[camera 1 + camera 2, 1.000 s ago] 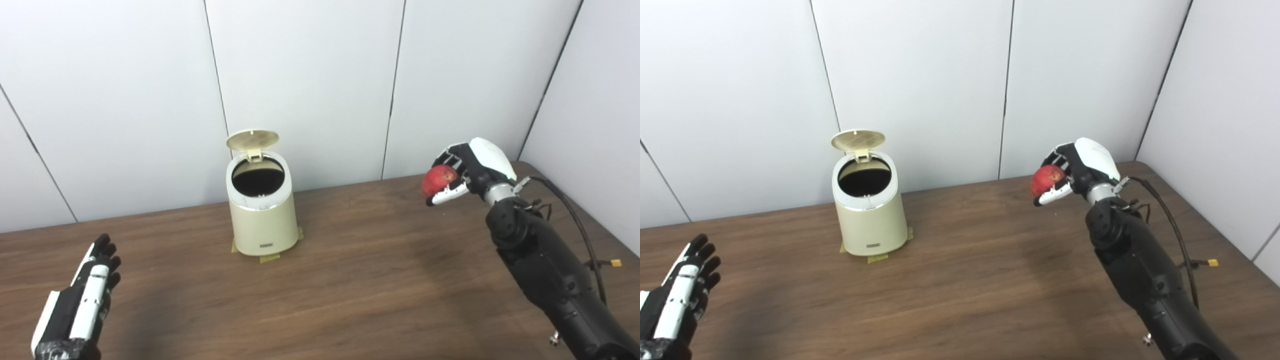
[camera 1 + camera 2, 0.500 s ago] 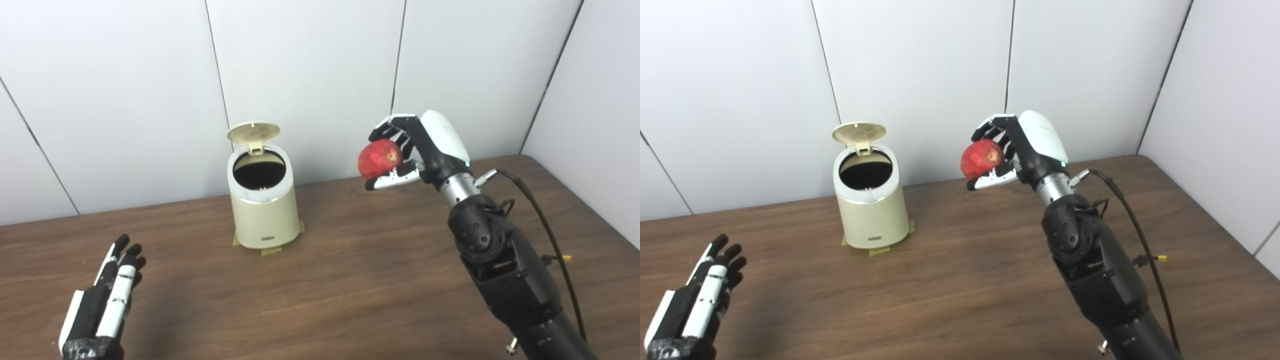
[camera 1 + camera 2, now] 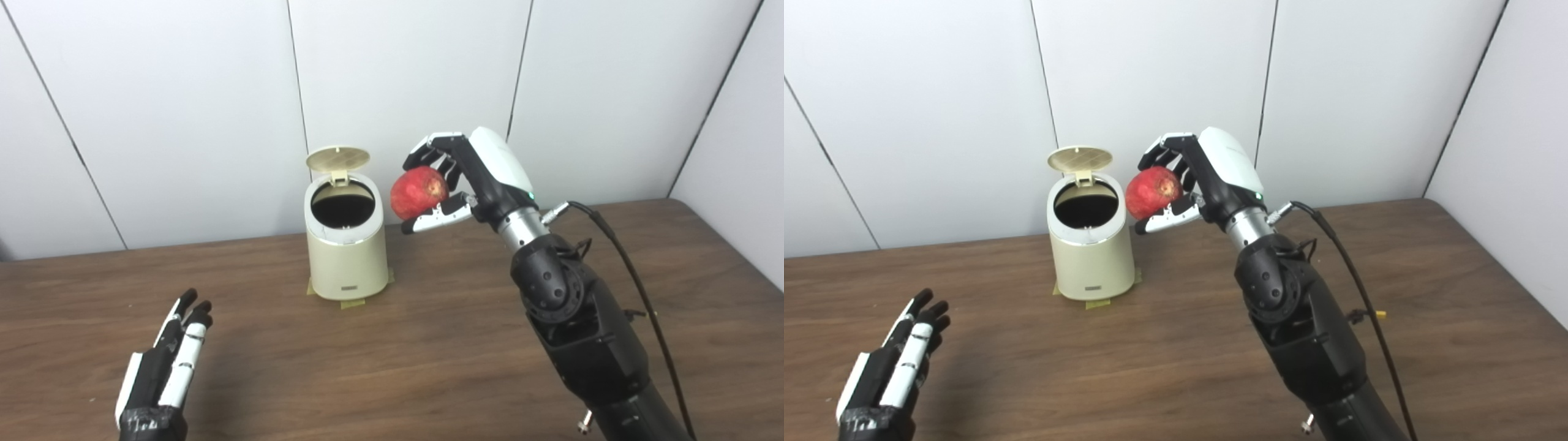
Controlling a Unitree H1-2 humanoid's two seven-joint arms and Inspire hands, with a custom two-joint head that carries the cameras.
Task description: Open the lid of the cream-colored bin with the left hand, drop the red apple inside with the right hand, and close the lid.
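Observation:
The cream-colored bin (image 3: 347, 257) stands on the wooden table near the back wall, its round lid (image 3: 337, 158) tipped up behind a dark open mouth. My right hand (image 3: 468, 174) is shut on the red apple (image 3: 418, 192) and holds it in the air just right of the bin's rim, level with the top. My left hand (image 3: 166, 367) lies low over the table at the front left, fingers stretched out and apart, holding nothing, well away from the bin.
Strips of yellowish tape (image 3: 352, 302) stick out under the bin's base. A black cable (image 3: 637, 288) runs along my right forearm. White wall panels close off the back and the right side of the table (image 3: 704, 245).
My right hand has carried the apple up and leftward, from far right of the bin to just beside its rim. The camera has shifted, so the whole scene sits further right. The lid stays up.

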